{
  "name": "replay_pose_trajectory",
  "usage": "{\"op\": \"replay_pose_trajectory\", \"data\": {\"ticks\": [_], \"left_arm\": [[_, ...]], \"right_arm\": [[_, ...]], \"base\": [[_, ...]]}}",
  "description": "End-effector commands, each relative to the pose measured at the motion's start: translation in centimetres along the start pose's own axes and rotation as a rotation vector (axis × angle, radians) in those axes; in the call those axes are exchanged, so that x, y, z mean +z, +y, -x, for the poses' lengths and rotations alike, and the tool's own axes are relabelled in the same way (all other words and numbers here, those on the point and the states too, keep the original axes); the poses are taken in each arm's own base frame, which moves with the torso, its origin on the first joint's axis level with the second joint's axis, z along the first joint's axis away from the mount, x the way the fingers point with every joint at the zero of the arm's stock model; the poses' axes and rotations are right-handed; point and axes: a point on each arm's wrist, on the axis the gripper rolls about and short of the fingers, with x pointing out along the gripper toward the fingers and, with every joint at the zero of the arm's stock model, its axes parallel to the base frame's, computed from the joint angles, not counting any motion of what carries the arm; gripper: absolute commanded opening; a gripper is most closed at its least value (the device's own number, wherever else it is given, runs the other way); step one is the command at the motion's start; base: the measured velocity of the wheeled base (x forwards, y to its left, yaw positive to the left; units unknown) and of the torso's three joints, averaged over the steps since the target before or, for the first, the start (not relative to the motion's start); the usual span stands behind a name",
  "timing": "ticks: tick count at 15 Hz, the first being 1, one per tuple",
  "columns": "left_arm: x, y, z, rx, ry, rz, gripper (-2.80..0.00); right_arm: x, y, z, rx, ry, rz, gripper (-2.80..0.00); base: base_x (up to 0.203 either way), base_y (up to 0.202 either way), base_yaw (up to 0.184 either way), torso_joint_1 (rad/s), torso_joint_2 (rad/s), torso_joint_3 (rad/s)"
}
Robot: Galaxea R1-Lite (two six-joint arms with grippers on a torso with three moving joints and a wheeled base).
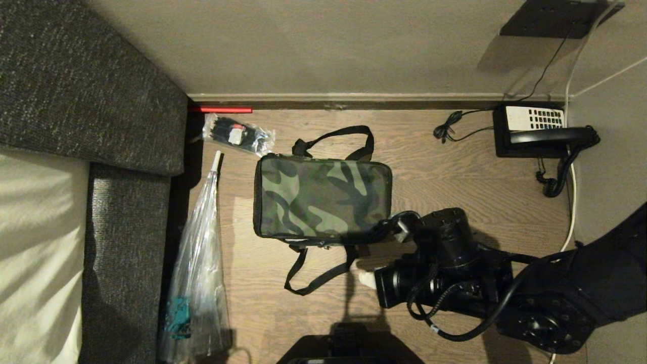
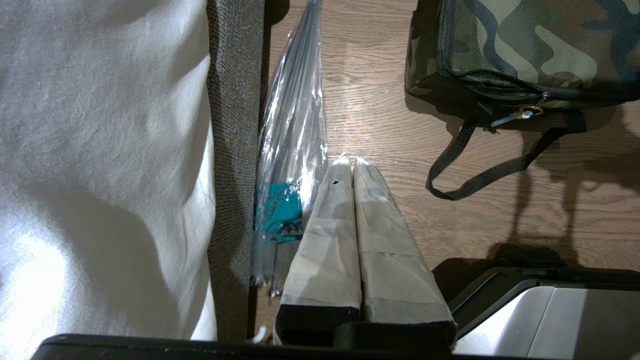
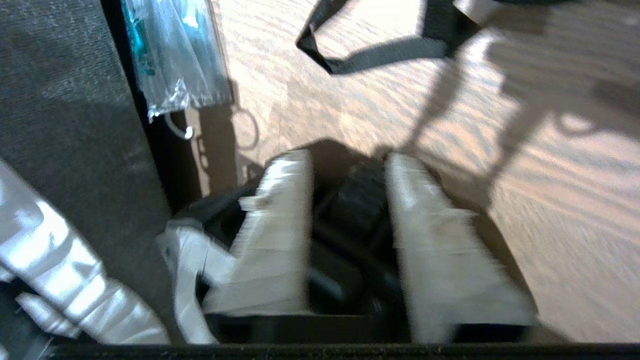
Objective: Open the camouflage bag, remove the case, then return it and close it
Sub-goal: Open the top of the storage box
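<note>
Green-black camouflage fabric bag point(image 1: 323, 197): lies zipped shut on the brown wood floor point(image 1: 445, 172), its black strap handles point(image 1: 316, 275) spread out | right tool point(image 3: 347, 170): fingers apart, holding nothing, above the floor near the bag's corner | left tool point(image 2: 348, 167): fingers pressed together, beside the long clear plastic umbrella point(image 2: 295, 130)

Camouflage bag point(image 1: 323, 197) mid-floor — clear plastic umbrella point(image 1: 197, 273) to its left, telephone point(image 1: 536, 131) far right, by the wall.

Head camera straight down over the camouflage bag point(image 1: 323, 197); both wrist cameras low, sharing its strap point(image 2: 480, 172).
</note>
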Motion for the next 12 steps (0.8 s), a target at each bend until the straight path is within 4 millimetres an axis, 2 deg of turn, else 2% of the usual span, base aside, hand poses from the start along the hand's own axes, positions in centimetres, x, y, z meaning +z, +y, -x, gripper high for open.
{"op": "replay_pose_trajectory", "data": {"ticks": [1,3,12], "left_arm": [[0.0,0.0,0.0,0.0,0.003,0.001,-2.8],[0.0,0.0,0.0,0.0,0.001,0.001,-2.8],[0.0,0.0,0.0,0.0,0.003,0.001,-2.8]], "right_arm": [[-1.1,0.6,-2.3,0.014,0.014,0.015,0.0],[-0.8,1.2,-3.1,0.034,-0.021,0.02,0.0],[-1.1,1.7,-9.6,-0.051,-0.178,0.018,0.0]], "base": [[0.0,0.0,0.0,0.0,0.0,0.0],[0.0,0.0,0.0,0.0,0.0,0.0],[0.0,0.0,0.0,0.0,0.0,0.0]]}}
